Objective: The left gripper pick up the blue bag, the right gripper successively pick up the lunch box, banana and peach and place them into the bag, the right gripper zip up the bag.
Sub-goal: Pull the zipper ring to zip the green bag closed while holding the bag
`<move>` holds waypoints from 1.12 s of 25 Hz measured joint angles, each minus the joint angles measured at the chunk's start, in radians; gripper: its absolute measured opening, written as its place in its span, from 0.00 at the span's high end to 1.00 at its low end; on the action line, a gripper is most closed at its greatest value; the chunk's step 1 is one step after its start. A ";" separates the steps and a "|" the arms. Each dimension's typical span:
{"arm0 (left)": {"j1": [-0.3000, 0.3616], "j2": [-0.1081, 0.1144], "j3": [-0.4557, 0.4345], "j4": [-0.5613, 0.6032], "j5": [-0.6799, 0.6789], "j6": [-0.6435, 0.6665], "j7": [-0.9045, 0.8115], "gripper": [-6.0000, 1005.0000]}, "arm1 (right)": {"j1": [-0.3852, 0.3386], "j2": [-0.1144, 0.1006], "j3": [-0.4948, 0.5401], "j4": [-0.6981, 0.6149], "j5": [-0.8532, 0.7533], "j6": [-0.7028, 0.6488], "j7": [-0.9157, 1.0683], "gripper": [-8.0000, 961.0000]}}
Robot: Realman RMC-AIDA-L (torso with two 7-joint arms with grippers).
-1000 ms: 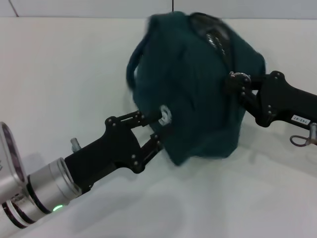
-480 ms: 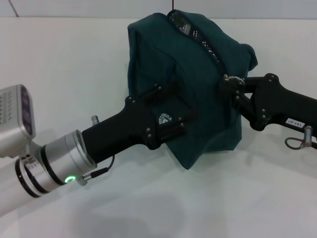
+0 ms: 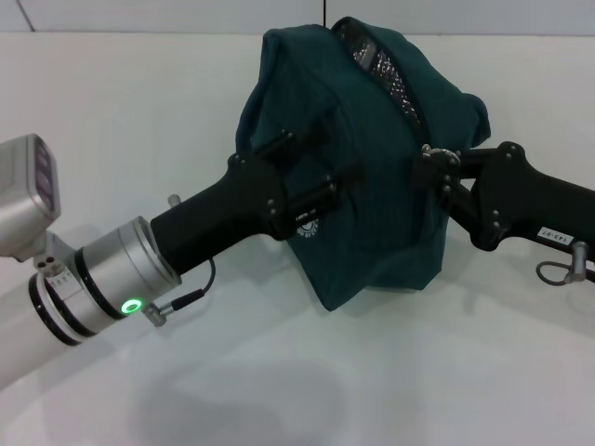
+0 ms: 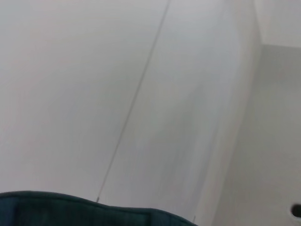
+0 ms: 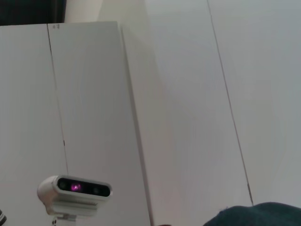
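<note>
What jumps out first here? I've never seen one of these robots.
A bulging blue bag in the middle, raised off the white table between two black claws. The left gripper on its silver wrist presses its front; the right gripper is at the ring pull, partway along the zipper.

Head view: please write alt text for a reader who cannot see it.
A blue bag is gripped between two black claws above a white table: the left claw on its side, the right claw at the zipper ring pull.
</note>
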 joint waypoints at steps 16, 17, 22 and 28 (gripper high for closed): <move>-0.054 0.000 0.000 0.001 -0.034 -0.113 -0.112 0.24 | 0.000 0.001 -0.040 0.003 0.000 -0.001 -0.055 0.96; -0.053 0.000 0.000 0.001 -0.041 -0.115 -0.113 0.24 | 0.000 0.001 -0.044 0.004 0.000 -0.001 -0.058 0.96; -0.044 0.000 0.000 0.001 -0.071 -0.117 -0.111 0.24 | 0.000 0.003 -0.050 0.004 0.000 -0.001 -0.059 0.96; -0.033 0.000 0.000 0.001 -0.071 -0.113 -0.086 0.24 | -0.002 0.004 -0.052 0.004 0.000 0.000 -0.060 0.96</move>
